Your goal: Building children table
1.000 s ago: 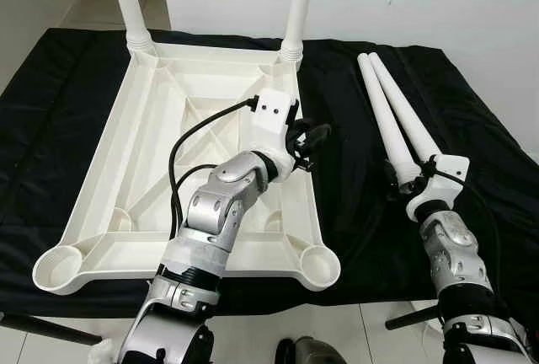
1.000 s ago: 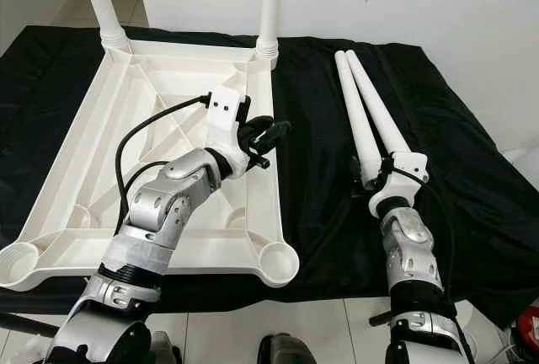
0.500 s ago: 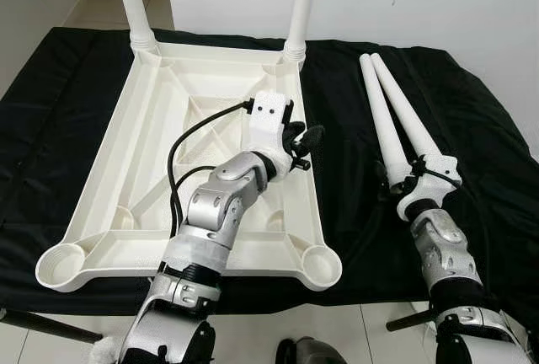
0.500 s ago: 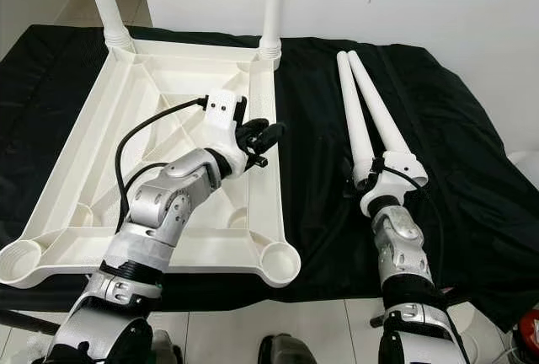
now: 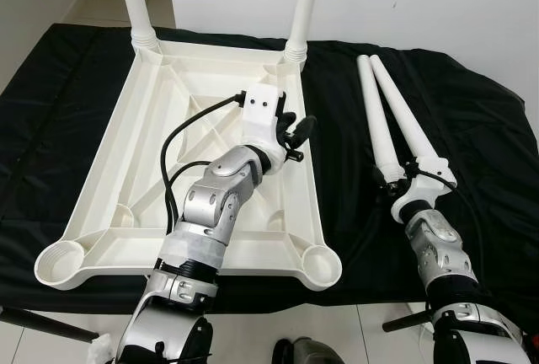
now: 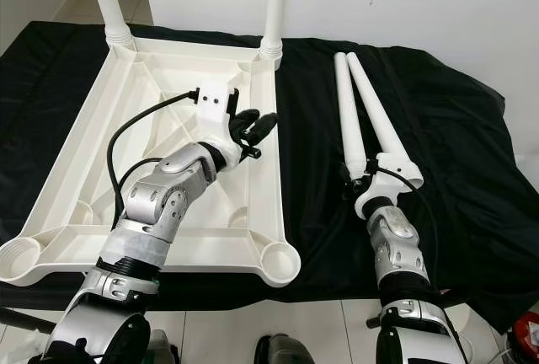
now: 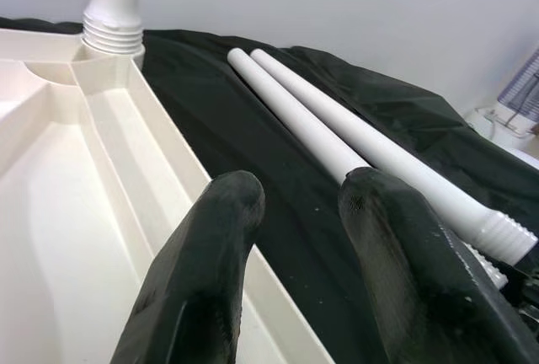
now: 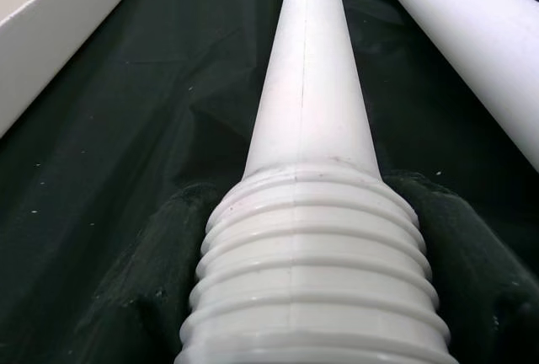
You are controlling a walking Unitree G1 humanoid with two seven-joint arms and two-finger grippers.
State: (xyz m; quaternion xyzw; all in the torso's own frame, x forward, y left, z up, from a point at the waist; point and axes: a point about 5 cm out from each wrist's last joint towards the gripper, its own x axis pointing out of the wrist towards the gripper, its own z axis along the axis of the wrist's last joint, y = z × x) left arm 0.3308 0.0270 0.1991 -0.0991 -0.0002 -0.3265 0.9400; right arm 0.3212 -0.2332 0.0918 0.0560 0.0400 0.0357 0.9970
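Since a second ago the right gripper (image 8: 307, 297) is advanced onto the threaded end of a leg (image 5: 376, 124), lower right, fingers closed around it. The left gripper (image 5: 296, 132) is held open above the tabletop (image 5: 101, 179), centre-left. The leg is judged light, stiff, smooth; best held by its ribs.

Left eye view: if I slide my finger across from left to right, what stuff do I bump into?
Upside-down white tabletop → left gripper, open over the tabletop's right edge → black cloth → two loose white legs, lying side by side, with the right gripper around the threaded end of the left one.
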